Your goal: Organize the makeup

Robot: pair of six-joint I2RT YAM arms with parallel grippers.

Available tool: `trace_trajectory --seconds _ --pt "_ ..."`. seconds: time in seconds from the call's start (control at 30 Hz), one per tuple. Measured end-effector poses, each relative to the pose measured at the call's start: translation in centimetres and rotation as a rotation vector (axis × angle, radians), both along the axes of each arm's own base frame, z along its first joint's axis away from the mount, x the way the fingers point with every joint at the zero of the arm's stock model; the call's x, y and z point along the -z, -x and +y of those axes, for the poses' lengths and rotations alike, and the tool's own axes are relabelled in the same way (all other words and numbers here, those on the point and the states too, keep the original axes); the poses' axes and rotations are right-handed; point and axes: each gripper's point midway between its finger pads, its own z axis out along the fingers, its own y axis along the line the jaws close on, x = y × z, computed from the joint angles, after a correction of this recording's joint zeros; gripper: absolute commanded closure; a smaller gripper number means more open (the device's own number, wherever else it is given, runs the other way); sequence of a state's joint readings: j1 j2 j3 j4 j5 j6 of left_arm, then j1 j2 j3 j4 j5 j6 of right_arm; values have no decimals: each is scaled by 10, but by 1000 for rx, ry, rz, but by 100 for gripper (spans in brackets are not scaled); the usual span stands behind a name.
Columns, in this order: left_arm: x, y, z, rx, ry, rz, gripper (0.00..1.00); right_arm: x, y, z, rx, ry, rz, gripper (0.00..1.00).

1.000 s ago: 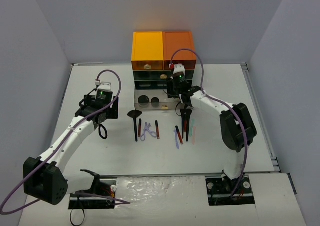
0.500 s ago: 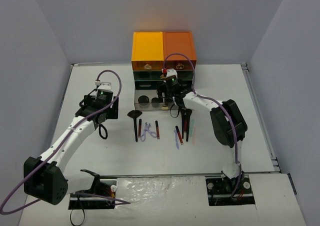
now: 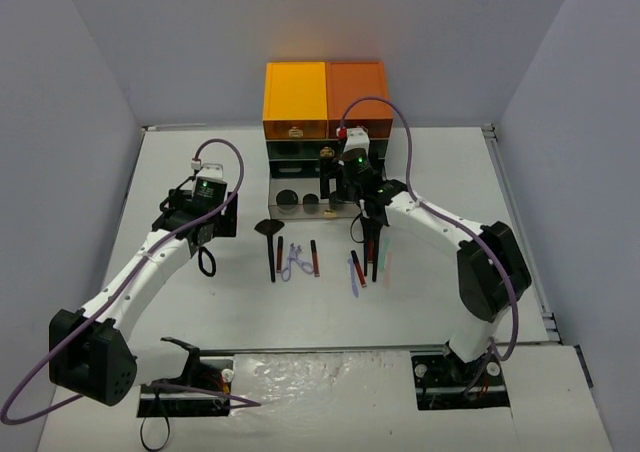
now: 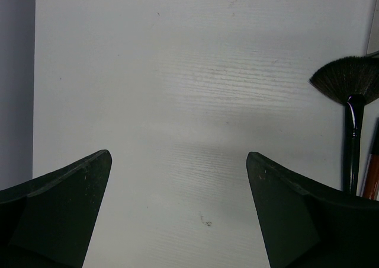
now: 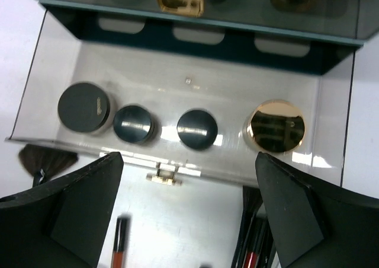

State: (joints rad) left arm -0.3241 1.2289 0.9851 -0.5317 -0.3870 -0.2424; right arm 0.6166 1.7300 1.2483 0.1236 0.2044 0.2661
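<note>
The makeup is split between an open clear drawer (image 5: 331, 131) and the table. In the drawer stand three black round jars (image 5: 84, 107) (image 5: 134, 123) (image 5: 197, 128) and a gold-lidded jar (image 5: 276, 125). My right gripper (image 5: 188, 159) (image 3: 350, 197) hangs open above the drawer's front wall, holding nothing. On the table lie a fan brush (image 3: 270, 247), red-black pencils (image 3: 314, 259), a purple curler (image 3: 295, 264), black brushes (image 3: 372, 247), a purple stick (image 3: 353, 275) and a mint stick (image 3: 388, 262). My left gripper (image 4: 179, 156) (image 3: 205, 222) is open and empty over bare table, left of the fan brush (image 4: 349, 81).
The orange-and-dark drawer box (image 3: 325, 102) stands at the back centre, with the open drawer (image 3: 274, 187) pulled out in front of it. The drawer's gold handle (image 5: 164, 176) sticks out toward me. Grey walls close in the table's left, right and back sides.
My right gripper's jaws have spread wide above the drawer, and its wrist swung left and then back to the right. The left arm has stayed still.
</note>
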Motion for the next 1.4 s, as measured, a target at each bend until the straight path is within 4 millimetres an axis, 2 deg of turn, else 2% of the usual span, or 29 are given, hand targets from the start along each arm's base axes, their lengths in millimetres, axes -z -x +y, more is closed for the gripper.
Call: trace_trajectory --seconds 0.1,0.23,0.4,0.63,0.8,1.0,1.2,1.4 --pt "1 0 0 0 -1 3 3 4 30 2 3 -22 12 9" --pt "2 0 0 0 -2 6 3 38 57 6 -1 -25 88 9" --pt "2 0 0 0 -2 6 3 68 61 4 34 -31 145 9" --pt "2 0 0 0 -2 7 3 97 45 14 50 -29 154 9" --pt "2 0 0 -1 -2 6 3 111 25 20 64 -26 144 9" --pt "2 0 0 -1 -3 6 3 128 19 15 71 14 160 9" --pt "2 0 0 -1 -2 7 3 124 -8 17 71 19 105 9" --pt "2 0 0 0 -2 6 3 104 -49 13 99 -28 5 9"
